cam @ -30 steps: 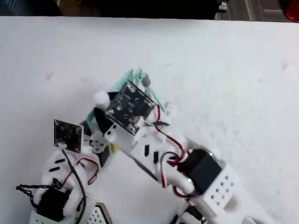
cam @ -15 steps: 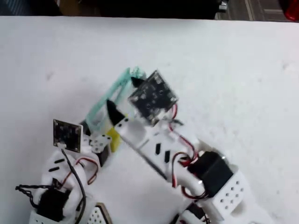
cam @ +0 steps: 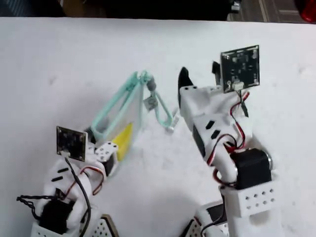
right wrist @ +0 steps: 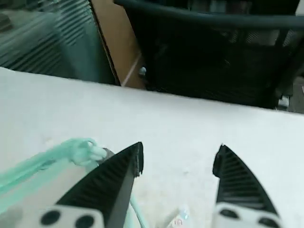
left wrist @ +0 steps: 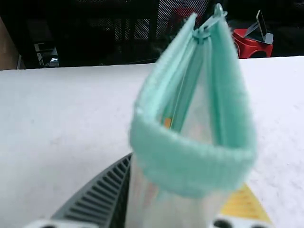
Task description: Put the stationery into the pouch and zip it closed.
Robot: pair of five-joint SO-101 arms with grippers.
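Note:
A mint-green pouch with clear sides lies slanted on the white table, and a yellow finger of my left gripper shows at its near end. My left gripper is shut on that near end. In the left wrist view the pouch gapes open between its two zip edges, which meet at the far end, beside a grey ridged finger. A looped strap trails from the far end. My right gripper hangs open to the right of the pouch, holding nothing. From the right wrist, the pouch's far tip lies beside my open right gripper.
The table's far edge borders a dark area with a chair behind it. Both arm bases crowd the near side. Bare white table lies to the left, to the right and beyond the pouch.
My right arm has lifted off the pouch and swung right, away from it. The pouch, covered by it before, now lies in plain view. The left arm has kept still.

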